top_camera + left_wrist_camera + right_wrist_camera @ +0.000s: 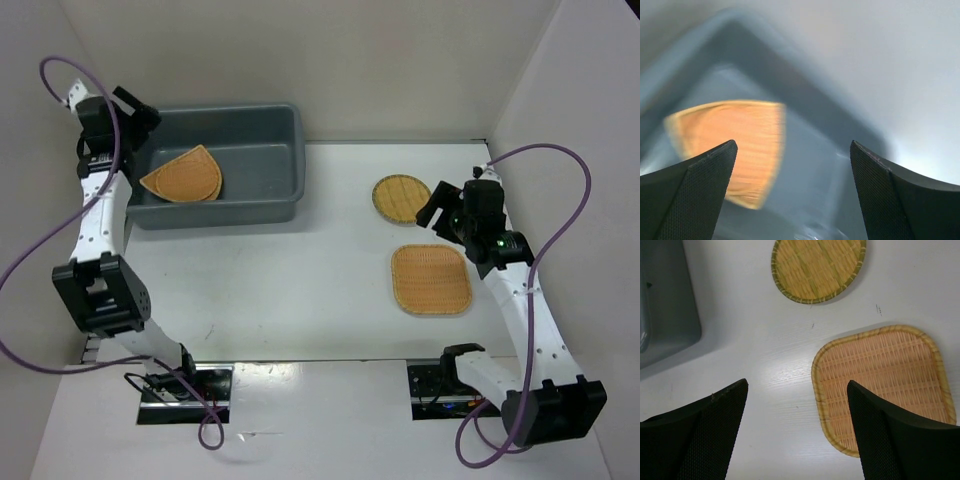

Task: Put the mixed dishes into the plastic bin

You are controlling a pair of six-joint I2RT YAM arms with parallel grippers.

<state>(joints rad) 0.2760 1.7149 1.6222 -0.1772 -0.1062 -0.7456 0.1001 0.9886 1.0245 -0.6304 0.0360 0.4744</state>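
The plastic bin (pixel 222 212) stands at the back left of the table. A rounded-triangle woven plate (pixel 180 178) lies flat inside it, blurred in the left wrist view (pixel 740 135). My left gripper (pixel 138 110) hovers over the bin's back-left corner, open and empty (pixel 792 155). On the right side lie a small yellowish round plate (pixel 401 197) and a rounded-square plate (pixel 431 279). My right gripper (pixel 438 208) hangs open above the table between them, holding nothing (pixel 797 390). Its wrist view shows the round plate (pixel 817 267) ahead and the square plate (pixel 885 380) by the right finger.
White walls enclose the table at the back and both sides. Purple cables loop from both arms. The bin's right corner (pixel 667 305) shows in the right wrist view. Two arm bases sit at the near edge.
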